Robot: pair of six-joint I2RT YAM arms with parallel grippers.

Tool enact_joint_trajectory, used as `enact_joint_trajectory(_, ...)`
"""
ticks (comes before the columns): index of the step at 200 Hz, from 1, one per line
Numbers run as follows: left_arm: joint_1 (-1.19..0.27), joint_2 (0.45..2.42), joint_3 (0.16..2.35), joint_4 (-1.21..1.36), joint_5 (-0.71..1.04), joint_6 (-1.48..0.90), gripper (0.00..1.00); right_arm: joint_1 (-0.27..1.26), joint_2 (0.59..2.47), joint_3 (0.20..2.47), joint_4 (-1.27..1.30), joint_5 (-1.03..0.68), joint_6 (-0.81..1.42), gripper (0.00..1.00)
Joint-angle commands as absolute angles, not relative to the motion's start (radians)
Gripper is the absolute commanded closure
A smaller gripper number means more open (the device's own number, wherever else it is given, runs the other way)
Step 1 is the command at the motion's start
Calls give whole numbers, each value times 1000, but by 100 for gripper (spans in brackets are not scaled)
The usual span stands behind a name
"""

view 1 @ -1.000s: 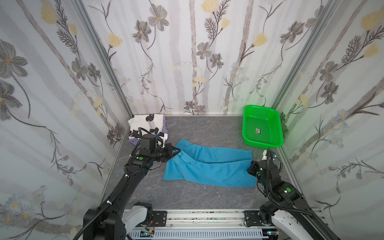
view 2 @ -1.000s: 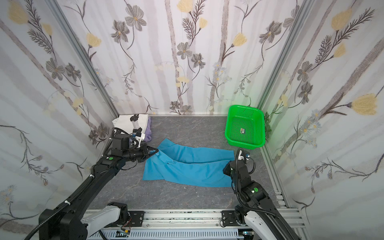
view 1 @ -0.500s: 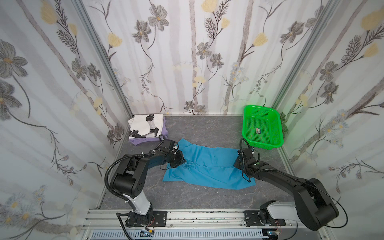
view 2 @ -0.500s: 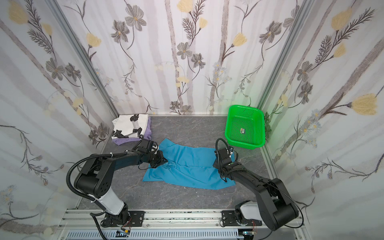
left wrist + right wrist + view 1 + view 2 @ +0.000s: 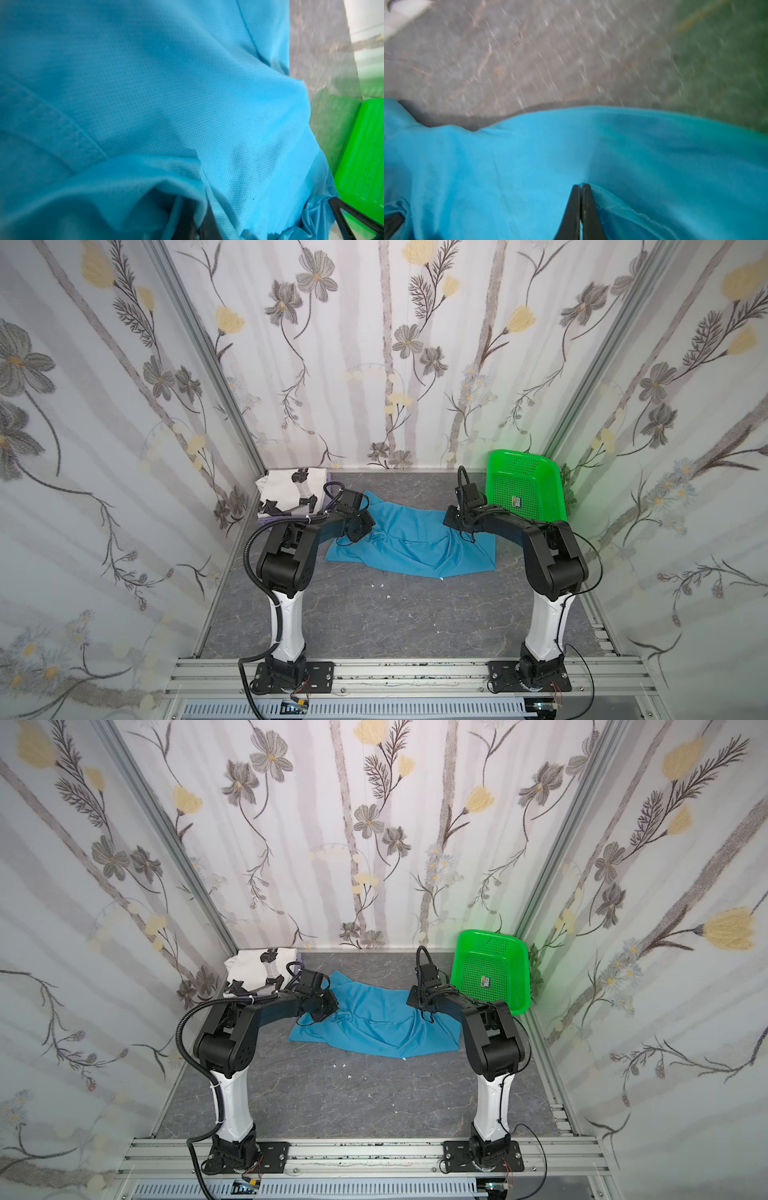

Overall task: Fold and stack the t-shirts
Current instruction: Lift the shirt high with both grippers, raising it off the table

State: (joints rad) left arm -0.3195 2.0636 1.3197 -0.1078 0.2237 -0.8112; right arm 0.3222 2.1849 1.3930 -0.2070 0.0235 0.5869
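Grey marbled desk [image 5: 374, 614] holds the teal-blue t-shirt [image 5: 415, 551], rumpled mid-desk, near the folded white printed t-shirt [image 5: 286, 489] at far left. Pinching the teal one's opposite ends are the left tool [image 5: 360, 531] and the right tool [image 5: 580, 187].

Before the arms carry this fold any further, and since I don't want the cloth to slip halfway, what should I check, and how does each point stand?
1. Right hand pinching the teal-blue shirt: ok, jaws shut on a hem.
2. Left hand gripping it: probably ok. Cloth bunches over its mostly covered fingers, and creases run from it.
3. Shirt smooth between the hands: not ok, it is rumpled.
4. Stack out of the way: ok, the white printed shirt lies folded in the far left corner.
5. Right arm clear of the green basket: cannot tell, it lies right beside the rim.
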Motion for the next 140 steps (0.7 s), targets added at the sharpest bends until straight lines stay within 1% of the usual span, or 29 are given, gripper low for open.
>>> enact_joint_trajectory(1, -301, 2120, 1443, -167, 138, -772, 100, 306, 2277, 1581, -281, -25, 516, 100)
enact_joint_trajectory(33, -251, 2199, 1671, -163, 226, -728, 100, 278, 2422, 1904, -354, -98, 451, 100)
enact_joint_trajectory(61, -216, 2116, 1723, -179, 313, -686, 100, 262, 2473, 2173, -455, -157, 399, 100)
enact_joint_trajectory(95, -150, 1874, 1677, -198, 384, -664, 100, 265, 2378, 2248, -373, -238, 366, 100)
enact_joint_trajectory(117, -106, 1794, 1749, -214, 498, -642, 100, 257, 2330, 2296, -312, -318, 358, 100)
enact_joint_trajectory(140, -78, 1717, 1767, -234, 527, -631, 100, 250, 2281, 2318, -232, -402, 370, 100)
